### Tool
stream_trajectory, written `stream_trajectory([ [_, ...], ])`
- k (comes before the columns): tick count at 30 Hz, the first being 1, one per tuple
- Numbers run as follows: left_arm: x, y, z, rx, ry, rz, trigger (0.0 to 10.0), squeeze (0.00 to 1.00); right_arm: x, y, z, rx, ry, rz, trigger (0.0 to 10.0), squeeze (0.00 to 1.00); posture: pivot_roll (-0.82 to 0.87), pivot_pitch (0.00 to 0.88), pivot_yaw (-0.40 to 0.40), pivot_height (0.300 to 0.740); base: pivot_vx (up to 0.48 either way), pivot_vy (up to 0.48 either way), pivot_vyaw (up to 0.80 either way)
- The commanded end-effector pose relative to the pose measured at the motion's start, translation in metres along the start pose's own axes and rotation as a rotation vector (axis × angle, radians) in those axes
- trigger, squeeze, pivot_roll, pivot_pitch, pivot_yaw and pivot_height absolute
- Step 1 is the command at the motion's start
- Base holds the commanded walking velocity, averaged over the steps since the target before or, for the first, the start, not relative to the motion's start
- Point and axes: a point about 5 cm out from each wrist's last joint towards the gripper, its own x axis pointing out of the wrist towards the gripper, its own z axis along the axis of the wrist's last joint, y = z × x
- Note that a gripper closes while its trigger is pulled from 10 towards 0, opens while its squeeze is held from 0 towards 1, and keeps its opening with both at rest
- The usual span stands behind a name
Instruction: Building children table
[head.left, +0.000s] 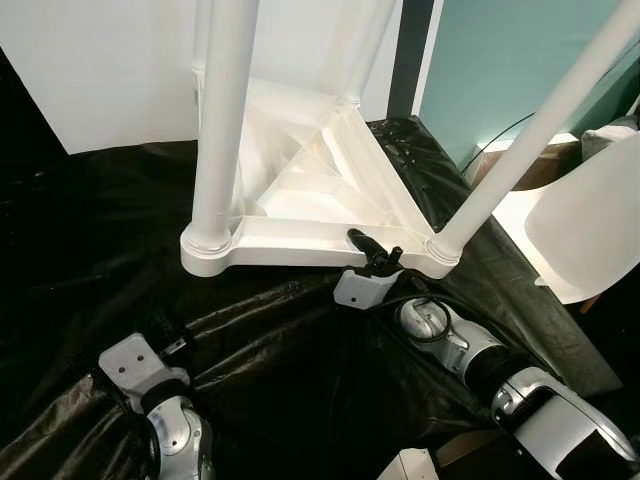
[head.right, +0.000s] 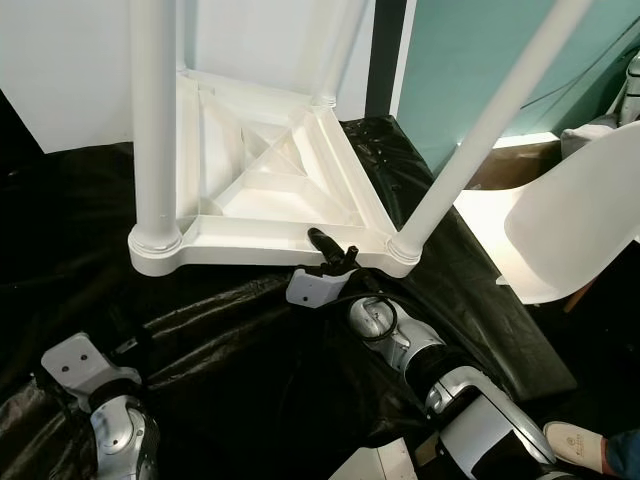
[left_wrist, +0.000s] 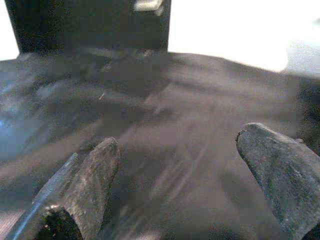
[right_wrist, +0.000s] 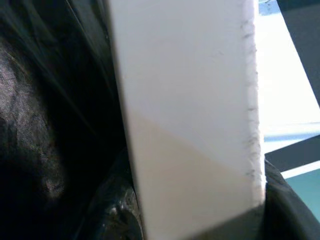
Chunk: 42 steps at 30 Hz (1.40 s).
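Left eye view: no readable writing anywhere. The upturned white table top (head.left: 300, 190) lies on black plastic sheeting (head.left: 90, 260), its legs (head.left: 222, 110) pointing up. The right gripper (head.left: 372, 250) reaches over its near rim, seemingly clamped on it, though the grip is partly hidden. The left gripper (left_wrist: 180, 175) hovers spread wide above the sheeting. A white chair (head.right: 570, 230) stands beside a teal wall (head.right: 470, 60).

The head views are bright and sharp, with soft glare on the white table (head.left: 300, 190) and sheen on the black plastic sheet (head.left: 90, 250). The left wrist view is dim and blurred, perhaps by motion, its background blown out; the right wrist view is close, soft and overexposed.
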Motion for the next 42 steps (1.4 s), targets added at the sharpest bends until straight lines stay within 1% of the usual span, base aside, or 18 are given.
stream_trajectory([
  [1, 0.002, -0.033, 0.019, -0.01, -0.104, -0.242, 10.0, 0.0, 0.02, -0.045, 0.041, 0.122, -0.22, -0.232, 10.0, 0.05, 0.0, 0.0, 0.024, 0.74, 0.0, 0.0, 0.0],
  [5, 0.008, -0.042, 0.031, -0.031, -0.153, -0.285, 10.0, 0.0, 0.022, -0.051, 0.05, 0.138, -0.263, -0.238, 10.0, 0.05, 0.0, 0.0, 0.024, 0.74, 0.0, 0.0, 0.0],
  [7, 0.011, -0.052, 0.042, -0.073, -0.182, -0.381, 10.0, 0.0, 0.023, -0.061, 0.059, 0.16, -0.302, -0.257, 10.0, 0.05, -0.01, 0.0, 0.022, 0.74, 0.0, 0.0, 0.0],
  [8, 0.011, -0.052, 0.042, -0.073, -0.182, -0.381, 10.0, 0.0, 0.023, -0.061, 0.059, 0.16, -0.302, -0.257, 10.0, 0.05, -0.01, 0.0, 0.022, 0.74, 0.0, 0.0, 0.0],
  [9, 0.011, -0.058, 0.042, -0.082, -0.166, -0.447, 10.0, 0.0, 0.024, -0.068, 0.063, 0.178, -0.32, -0.273, 10.0, 0.05, -0.01, 0.0, 0.022, 0.74, 0.0, 0.0, 0.0],
  [17, 0.011, -0.051, 0.031, -0.039, -0.112, -0.44, 10.0, 0.0, 0.022, -0.077, 0.067, 0.231, -0.34, -0.302, 10.0, 0.05, -0.01, 0.0, 0.023, 0.74, 0.0, 0.0, 0.0],
  [18, 0.011, -0.044, 0.024, -0.02, -0.08, -0.419, 10.0, 0.0, 0.017, -0.087, 0.072, 0.346, -0.376, -0.356, 10.0, 0.05, -0.02, 0.0, 0.023, 0.74, 0.0, 0.0, 0.0],
  [21, 0.01, -0.042, 0.023, -0.015, -0.068, -0.418, 10.0, 0.0, 0.014, -0.091, 0.074, 0.402, -0.393, -0.377, 10.0, 0.05, -0.02, 0.0, 0.023, 0.74, 0.0, 0.0, 0.0],
  [24, 0.008, -0.042, 0.02, -0.012, -0.053, -0.425, 10.0, 0.0, 0.009, -0.106, 0.081, 0.578, -0.46, -0.415, 10.0, 0.1, -0.02, 0.0, 0.024, 0.74, 0.0, 0.0, 0.0],
  [30, 0.005, -0.046, 0.02, -0.016, -0.045, -0.438, 10.0, 0.0, 0.011, -0.116, 0.087, 0.676, -0.494, -0.414, 10.0, 0.11, -0.02, 0.0, 0.025, 0.74, 0.0, 0.0, 0.0],
  [31, 0.004, -0.048, 0.019, -0.018, -0.042, -0.443, 10.0, 0.0, 0.012, -0.118, 0.088, 0.725, -0.498, -0.392, 10.0, 0.11, -0.02, 0.0, 0.025, 0.74, 0.0, 0.0, 0.0],
  [32, 0.004, -0.049, 0.019, -0.019, -0.041, -0.446, 10.0, 0.0, 0.013, -0.116, 0.088, 0.78, -0.495, -0.353, 10.0, 0.18, -0.02, 0.0, 0.025, 0.74, 0.0, 0.0, 0.0],
  [34, 0.003, -0.049, 0.019, -0.019, -0.04, -0.448, 10.0, 0.0, 0.014, -0.115, 0.088, 0.816, -0.494, -0.325, 10.0, 0.2, -0.02, 0.0, 0.025, 0.74, 0.0, 0.0, 0.0],
  [35, 0.003, -0.05, 0.019, -0.018, -0.039, -0.449, 10.0, 0.0, 0.014, -0.108, 0.089, 0.869, -0.493, -0.246, 10.0, 0.2, -0.02, 0.0, 0.025, 0.74, 0.0, 0.0, 0.0],
  [37, 0.003, -0.05, 0.019, -0.018, -0.039, -0.449, 10.0, 0.0, 0.014, -0.108, 0.089, 0.869, -0.493, -0.246, 10.0, 0.2, -0.02, 0.0, 0.025, 0.74, 0.0, 0.0, 0.0],
  [38, 0.003, -0.049, 0.018, -0.015, -0.038, -0.45, 10.0, 0.0, 0.011, -0.09, 0.091, 1.001, -0.482, -0.065, 10.0, 0.28, -0.01, 0.0, 0.026, 0.74, 0.0, 0.0, 0.0],
  [39, 0.003, -0.049, 0.018, -0.014, -0.038, -0.45, 10.0, 0.0, 0.009, -0.084, 0.092, 1.061, -0.48, 0.004, 10.0, 0.28, -0.01, 0.0, 0.026, 0.74, 0.0, 0.0, 0.0],
  [42, 0.003, -0.049, 0.018, -0.013, -0.038, -0.449, 10.0, 0.0, 0.007, -0.08, 0.092, 1.121, -0.475, 0.064, 10.0, 0.3, -0.02, 0.0, 0.027, 0.74, 0.0, 0.0, 0.0],
])
